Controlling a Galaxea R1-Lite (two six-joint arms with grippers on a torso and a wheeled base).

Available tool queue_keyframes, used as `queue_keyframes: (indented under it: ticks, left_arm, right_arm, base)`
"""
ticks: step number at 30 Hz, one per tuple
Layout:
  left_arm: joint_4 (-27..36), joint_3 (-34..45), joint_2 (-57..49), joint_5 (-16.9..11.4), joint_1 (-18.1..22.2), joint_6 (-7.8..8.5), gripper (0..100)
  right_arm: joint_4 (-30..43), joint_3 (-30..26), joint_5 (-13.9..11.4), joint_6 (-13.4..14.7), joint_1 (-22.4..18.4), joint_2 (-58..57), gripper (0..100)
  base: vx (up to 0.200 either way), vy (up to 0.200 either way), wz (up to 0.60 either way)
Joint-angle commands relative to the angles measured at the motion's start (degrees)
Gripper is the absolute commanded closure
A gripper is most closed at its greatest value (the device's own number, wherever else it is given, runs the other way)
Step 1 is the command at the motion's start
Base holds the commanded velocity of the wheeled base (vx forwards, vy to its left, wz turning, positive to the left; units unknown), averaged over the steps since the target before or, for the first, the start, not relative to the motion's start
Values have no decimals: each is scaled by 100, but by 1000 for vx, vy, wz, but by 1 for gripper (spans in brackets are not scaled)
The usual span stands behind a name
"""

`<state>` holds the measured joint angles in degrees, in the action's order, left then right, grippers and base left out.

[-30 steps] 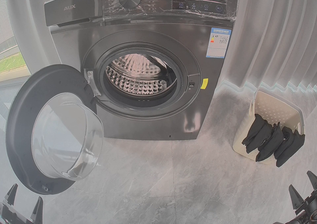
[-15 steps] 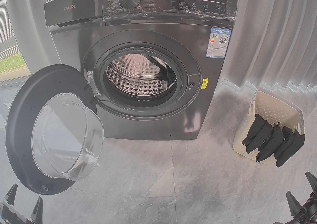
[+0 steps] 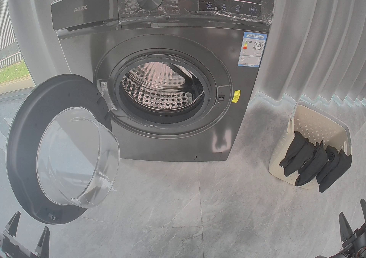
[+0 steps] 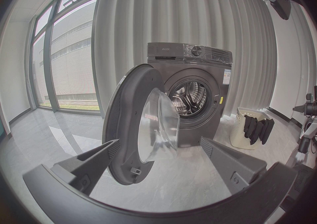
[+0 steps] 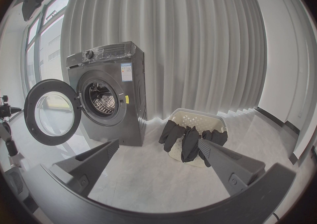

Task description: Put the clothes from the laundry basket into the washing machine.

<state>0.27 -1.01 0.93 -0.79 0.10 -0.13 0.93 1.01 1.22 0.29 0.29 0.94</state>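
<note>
Grey tiled floor (image 3: 198, 209) spreads across my head view. At seven o'clock my left gripper (image 3: 29, 222) hangs low, fingers spread, gripping nothing. Around nine o'clock the round door (image 3: 34, 118) stands swung wide on its hinge. At twelve the washing machine (image 3: 160, 19) faces me, steel drum (image 3: 160, 87) showing through the opening. At four o'clock the cream laundry basket (image 3: 316, 121) sits by the curtain (image 3: 324, 41), black clothes (image 3: 312, 161) draped over its near rim. At five o'clock my right gripper (image 3: 351, 209) hangs spread, apart from the basket.
</note>
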Motion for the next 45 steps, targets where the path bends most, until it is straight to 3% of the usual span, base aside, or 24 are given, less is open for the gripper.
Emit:
queue_keyframes:
  ticks: [1,11,45]
  left_arm:
    - [0,92,-66,0,-1,-4,0]
    - [0,92,-66,18,8,66,0]
    - [0,92,-75,0,8,22,0]
  right_arm:
    - [136,-13,-131,-100,23,-6,0]
    - [110,-13,-139,-73,41,-6,0]
    - [110,-13,-139,-73,41,-6,0]
  base:
    - [0,0,0]
    - [0,-80,0]
    - [0,-29,-18]
